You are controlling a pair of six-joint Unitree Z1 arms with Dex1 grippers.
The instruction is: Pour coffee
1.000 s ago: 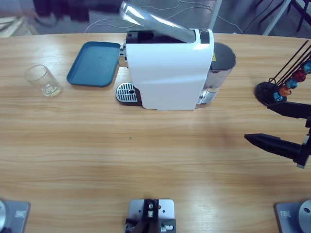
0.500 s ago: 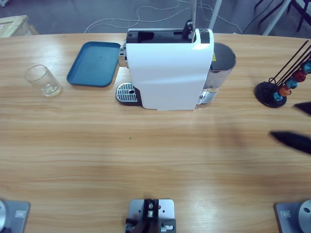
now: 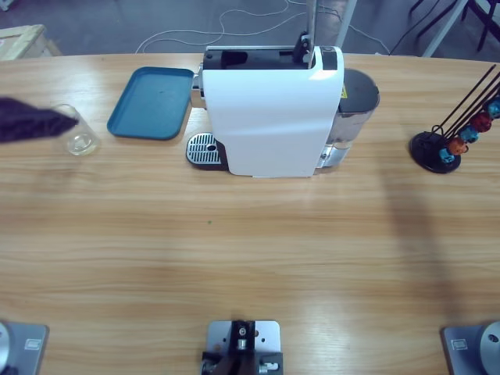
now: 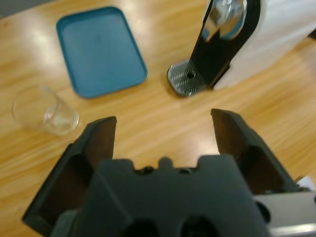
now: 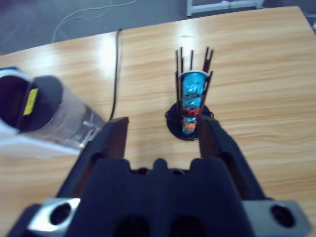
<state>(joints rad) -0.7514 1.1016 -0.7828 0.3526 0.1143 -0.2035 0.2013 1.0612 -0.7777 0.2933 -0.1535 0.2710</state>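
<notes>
Left claw (image 4: 163,133) spread wide with nothing between its jaws, poised above the wooden table (image 3: 250,258) short of an empty clear glass tumbler (image 4: 44,109), a blue tray (image 4: 98,49) and the drip grate (image 4: 187,79) of a white capsule coffee machine (image 3: 269,113). Right claw (image 5: 160,136) likewise open and empty, aimed at a black wire capsule rack (image 5: 191,101) stacked with coloured capsules, beside the machine's clear water tank (image 5: 54,118). No coffee visible in the tumbler or anywhere on the table.
</notes>
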